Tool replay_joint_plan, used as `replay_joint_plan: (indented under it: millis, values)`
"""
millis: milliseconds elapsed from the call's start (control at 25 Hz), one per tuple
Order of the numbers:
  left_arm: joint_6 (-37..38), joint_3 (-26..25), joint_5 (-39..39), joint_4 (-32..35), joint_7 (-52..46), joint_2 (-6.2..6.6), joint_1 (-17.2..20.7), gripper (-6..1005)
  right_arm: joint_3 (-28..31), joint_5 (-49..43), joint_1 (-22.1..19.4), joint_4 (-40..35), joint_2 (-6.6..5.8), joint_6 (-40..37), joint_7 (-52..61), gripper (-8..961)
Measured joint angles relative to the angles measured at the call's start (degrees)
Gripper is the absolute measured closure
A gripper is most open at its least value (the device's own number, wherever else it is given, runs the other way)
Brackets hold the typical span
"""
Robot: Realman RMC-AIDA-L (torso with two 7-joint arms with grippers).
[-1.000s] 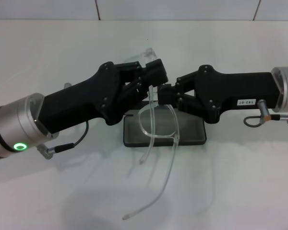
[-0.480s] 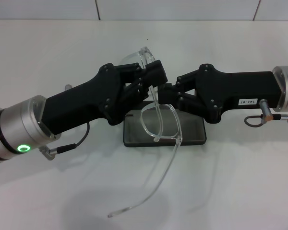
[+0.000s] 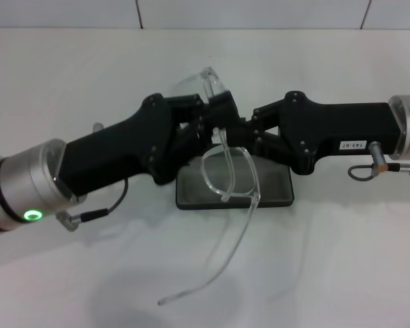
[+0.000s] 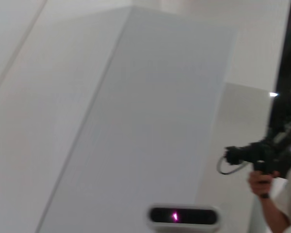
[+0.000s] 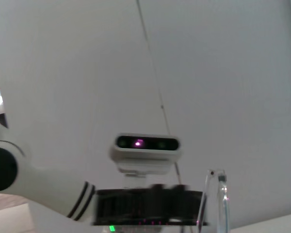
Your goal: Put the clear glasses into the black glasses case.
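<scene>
Both arms end in angular matte black grippers with small screws, on silver metal wrist cuffs. The left gripper (image 3: 215, 116) side carries a glowing green ring light (image 3: 32, 215) and a thin black cable (image 3: 99, 208). The right gripper (image 3: 242, 133) bears a small white label (image 3: 350, 145) and a grey cable loop (image 3: 365, 171).

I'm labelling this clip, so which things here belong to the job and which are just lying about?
Part of the job:
- clear glasses, held up between both hands
- black glasses case, open on the table under them
- left hand
- right hand

Lying about:
- nothing else on the white table
</scene>
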Motion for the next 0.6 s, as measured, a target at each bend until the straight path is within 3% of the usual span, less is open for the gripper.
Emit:
replay_joint_plan:
  millis: [320,600]
  values:
    - [7.2,-0.2,-1.1,2.6,0.5,1.28,1.2,899,1.6,1.4,-2.2,-0.5,-0.66,-0.3,-0.1,899]
    - [7.4,-3.2,-2.3,4.9,-1.1,3.66,4.2,898,18.2,1.6,-5.3,-0.3,-1.45,-16.6,-0.7,899]
